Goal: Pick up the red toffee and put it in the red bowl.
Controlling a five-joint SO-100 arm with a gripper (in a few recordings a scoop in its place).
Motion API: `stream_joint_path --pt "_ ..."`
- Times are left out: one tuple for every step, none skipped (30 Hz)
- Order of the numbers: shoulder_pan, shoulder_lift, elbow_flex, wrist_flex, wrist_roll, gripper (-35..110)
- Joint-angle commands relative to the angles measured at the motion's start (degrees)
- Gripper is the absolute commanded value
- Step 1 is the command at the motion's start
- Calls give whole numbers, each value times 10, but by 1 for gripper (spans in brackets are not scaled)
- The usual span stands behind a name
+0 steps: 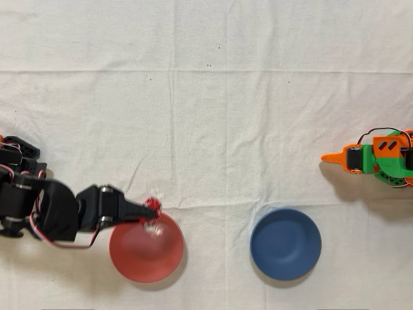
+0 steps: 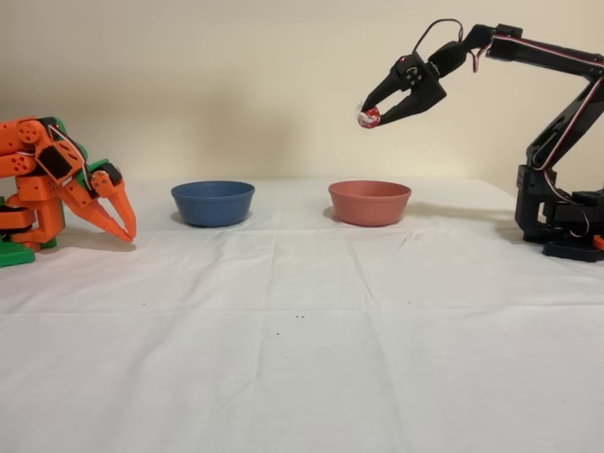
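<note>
- Gripper (image 2: 371,115): closed on the red toffee (image 2: 367,118), held high above the red bowl (image 2: 369,202).
- Risk: released over the rim, it bounces out.

I am seeing a dark blue bowl (image 1: 285,243) sitting upright on the tabletop (image 1: 206,116), which is lying under a creased white cloth (image 2: 302,359). In the overhead view the bowl is resting near the lower edge, right of centre. The idle orange arm (image 2: 57,184) is standing well apart from it, its tips pointing down toward the cloth in the fixed view.
</note>
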Motion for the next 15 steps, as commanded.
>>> stream_joint_path --pt "51 9 -41 -22 -13 8" --pt "62 4 -41 -25 -14 8" --pt "71 -1 -41 -30 -15 8" --pt "81 -6 -40 -34 -15 8" --pt "89 -12 -40 -38 -16 8" --pt "96 -17 -39 -41 -15 8" --pt "102 -22 -36 -46 -15 8" --pt "106 -25 -31 -51 -15 8" --pt "110 -28 -22 -57 -15 8" --pt "113 -29 -11 -65 -15 8" --pt "115 -31 1 -74 -17 8" --pt "118 -32 13 -83 -17 8" --pt "120 -32 26 -92 -18 8" --pt "121 -32 40 -102 -18 8" --pt "121 -32 52 -113 -19 8"
